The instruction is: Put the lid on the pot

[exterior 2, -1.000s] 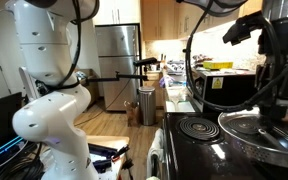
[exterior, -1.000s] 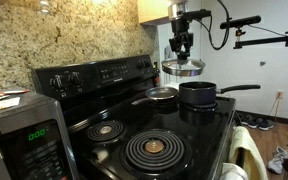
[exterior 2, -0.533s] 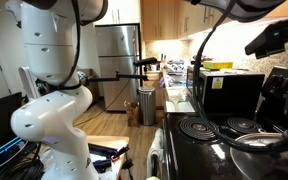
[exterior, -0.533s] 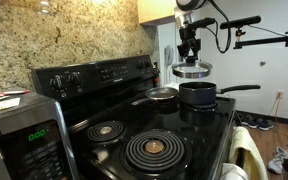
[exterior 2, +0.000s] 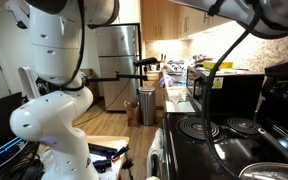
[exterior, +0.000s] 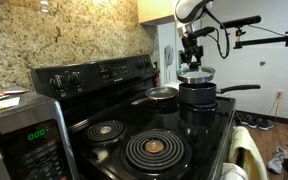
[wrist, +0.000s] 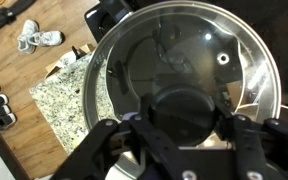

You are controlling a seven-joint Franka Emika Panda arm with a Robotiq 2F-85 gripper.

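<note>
Nearest: 1 microwave [exterior: 24, 135], front corner. Bench [exterior: 210, 130] (stove top): 2 bare coil burners [exterior: 154, 148] at front. Behind them 1 silvery pan [exterior: 162, 95], w/ 1 dark pot [exterior: 197, 97] just beside it, long handle [exterior: 236, 89] pointing away fm pan. 1 glass lid [exterior: 195, 74], steel rim, hangs level just over pot, approx centred. Above: 1 gripper [exterior: 193, 62], jaws clamped on lid's black knob [wrist: 181, 108], seen in wrist view.

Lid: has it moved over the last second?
Yes. In an exterior view the lid, held by the pincer, shifted right and slightly down: it now hangs roughly centred just above the pot.
</note>
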